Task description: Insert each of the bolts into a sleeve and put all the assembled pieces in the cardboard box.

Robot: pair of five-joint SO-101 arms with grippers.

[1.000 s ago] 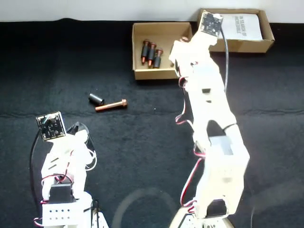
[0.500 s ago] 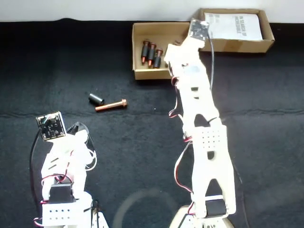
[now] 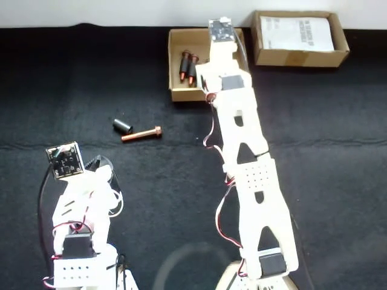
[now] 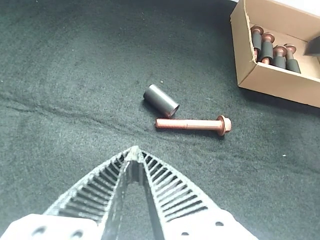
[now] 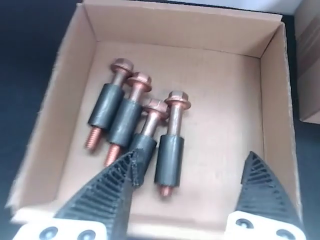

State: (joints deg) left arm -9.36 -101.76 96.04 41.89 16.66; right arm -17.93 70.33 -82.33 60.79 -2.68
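Four assembled pieces [image 5: 140,135] lie side by side in the cardboard box [image 5: 180,25], top centre of the high view, with the right gripper [image 5: 191,156] spread wide above them. One bolt [image 4: 192,123] and one sleeve [image 4: 161,100] lie loose, just apart, left of centre. The left gripper [image 4: 134,150], at lower left, is pressed closed and empty. Both parts look stiff, smooth and prone to rolling, so pinch the bolt across its shank. The right arm covers the box's right half in the high view.
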